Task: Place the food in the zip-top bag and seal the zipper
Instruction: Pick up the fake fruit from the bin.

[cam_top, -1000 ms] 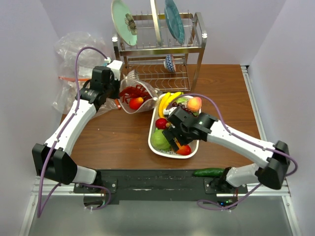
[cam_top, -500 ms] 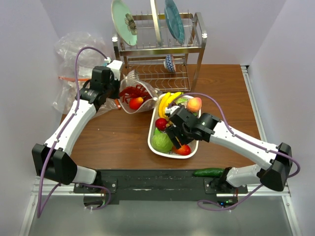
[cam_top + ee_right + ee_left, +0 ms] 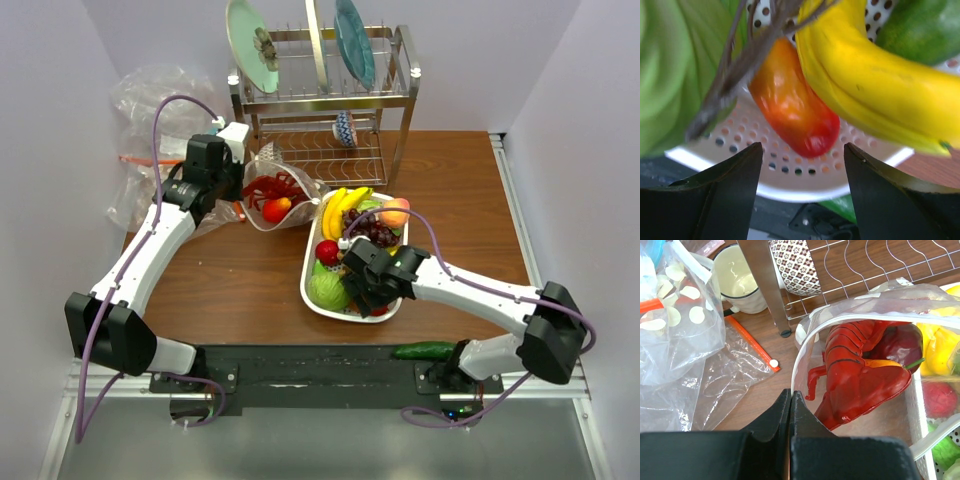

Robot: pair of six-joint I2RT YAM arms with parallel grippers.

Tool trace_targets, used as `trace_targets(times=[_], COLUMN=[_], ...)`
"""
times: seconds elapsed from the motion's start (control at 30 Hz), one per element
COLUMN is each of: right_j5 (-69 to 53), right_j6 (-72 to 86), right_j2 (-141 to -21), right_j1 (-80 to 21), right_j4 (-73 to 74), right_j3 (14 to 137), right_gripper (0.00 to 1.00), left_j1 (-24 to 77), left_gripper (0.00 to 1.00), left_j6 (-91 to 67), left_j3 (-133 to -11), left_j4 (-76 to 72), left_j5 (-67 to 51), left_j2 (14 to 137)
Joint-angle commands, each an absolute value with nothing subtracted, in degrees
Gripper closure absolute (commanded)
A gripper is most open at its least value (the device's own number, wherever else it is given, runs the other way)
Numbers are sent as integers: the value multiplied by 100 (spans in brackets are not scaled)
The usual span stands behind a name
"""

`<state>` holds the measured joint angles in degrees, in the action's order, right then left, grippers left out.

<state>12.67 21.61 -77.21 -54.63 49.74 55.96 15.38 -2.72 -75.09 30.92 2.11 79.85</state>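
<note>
No legible writing — patterns only

No view gives a letter, number, brand or label. The only printed marks are decoration: white dots on the dotted clear plastic (image 3: 690, 315) in the upper left of the left wrist view, and a brown-and-white lattice motif on the patterned cup (image 3: 797, 267) at top centre.

Before me lies a brown wooden table (image 3: 250, 290), closed in on three sides by plain pale walls (image 3: 60, 100). At its far edge stands a metal dish rack (image 3: 330, 99), with three plates (image 3: 250, 45) upright on top and a patterned bowl (image 3: 343, 128) on the lower shelf. A cream mug (image 3: 740, 280) sits by its leg. The light is soft and even
</note>
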Motion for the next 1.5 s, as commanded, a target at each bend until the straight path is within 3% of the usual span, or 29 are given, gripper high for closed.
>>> trace_targets(times=[0.0, 0.2, 0.6, 0.7, 0.8, 0.9, 0.93, 1.03, 1.47], right_j5=[1450, 1450, 879, 756, 860, 1036, 1055, 1195, 1696], right_j6=[2232, 2118, 2206, 2276, 2303, 2285, 2276, 2259, 2285], right_j2=[-7840, -7945, -8296, -8323, -8376, -8437, -8429, -8254, -7761], right_j1=[-5449, -5449, -5458, -5458, -5458, -5458, -5458, -5458, -5458], right_j4=[4167, 3701, 2787, 2340, 2136, 2171, 2206, 2434, 5245], right_j3=[5467, 5178, 4641, 4369, 4210, 4236, 4262, 4341, 6413], right_gripper=[28, 11, 12, 15, 24, 39, 48, 58, 58], left_j1=[1485, 1485, 1485, 1494, 1485, 1485, 1485, 1485, 1485], left_gripper=[100, 100, 100, 100, 100, 100, 100, 100, 100], left_j6=[-185, -185, -185, -185, -185, -185, -185, -185, -185], left_j3=[-7585, -7585, -7620, -7620, -7620, -7620, -7629, -7629, -7655], left_j4=[2830, 2821, 2839, 2839, 2830, 2839, 2839, 2830, 2865], left_j5=[149, 167, 141, 149, 149, 149, 149, 149, 141], left_j2=[7770, 7778, 7813, 7805, 7813, 7805, 7805, 7813, 7813])
